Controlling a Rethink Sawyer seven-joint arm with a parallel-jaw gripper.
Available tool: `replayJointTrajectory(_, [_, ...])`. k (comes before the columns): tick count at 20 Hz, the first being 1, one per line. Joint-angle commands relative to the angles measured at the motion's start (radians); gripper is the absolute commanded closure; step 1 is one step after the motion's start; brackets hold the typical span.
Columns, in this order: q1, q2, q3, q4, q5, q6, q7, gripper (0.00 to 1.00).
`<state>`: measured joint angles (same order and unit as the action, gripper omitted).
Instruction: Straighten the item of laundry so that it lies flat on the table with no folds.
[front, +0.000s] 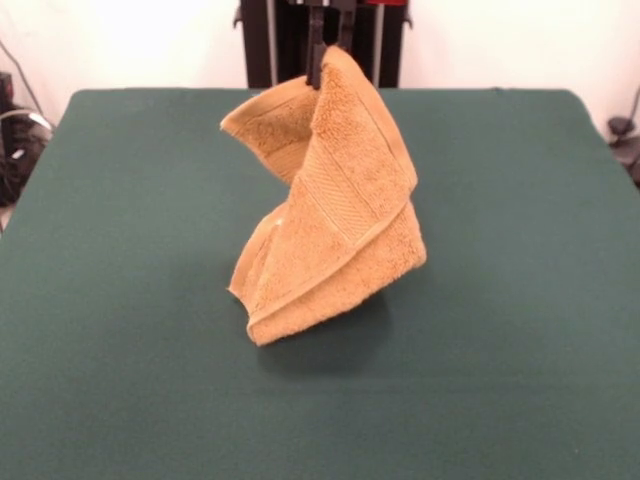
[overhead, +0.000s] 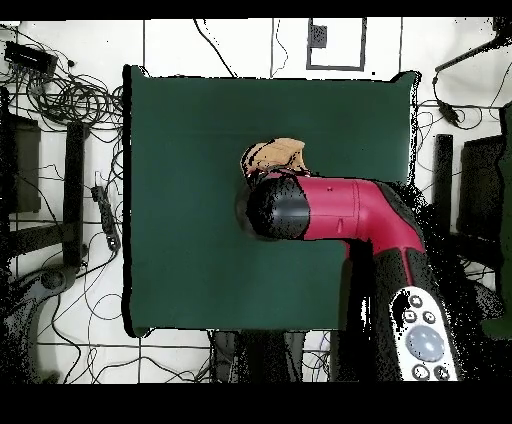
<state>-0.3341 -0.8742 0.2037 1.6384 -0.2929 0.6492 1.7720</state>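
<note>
The mustard-tan towel (front: 330, 205) hangs twisted and folded from my gripper (front: 322, 68), which is shut on its top corner near the top of the front view. Its woven band shows across the middle. Its lower folded edge rests on or just above the green table (front: 120, 300); I cannot tell which. In the overhead view only a small part of the towel (overhead: 278, 156) shows past the red and black arm (overhead: 330, 208), which hides the gripper and the rest of the cloth.
The black pedestal (front: 270, 40) stands behind the table's far edge. Cables and equipment (overhead: 60, 100) lie on the floor around the table. Green cloth stretches on all sides of the towel.
</note>
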Motion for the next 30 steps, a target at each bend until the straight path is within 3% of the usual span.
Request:
replayJointTrajectory(1, [-0.007,-0.024,0.119,0.097,0.054,0.120,-0.076,1.00])
replayJointTrajectory(23, [0.002,-0.039,0.115,0.072,0.050,0.167,-0.065,1.00])
replayJointTrajectory(30, [0.042,-0.035,0.077,0.064,0.028,0.150,0.002,1.00])
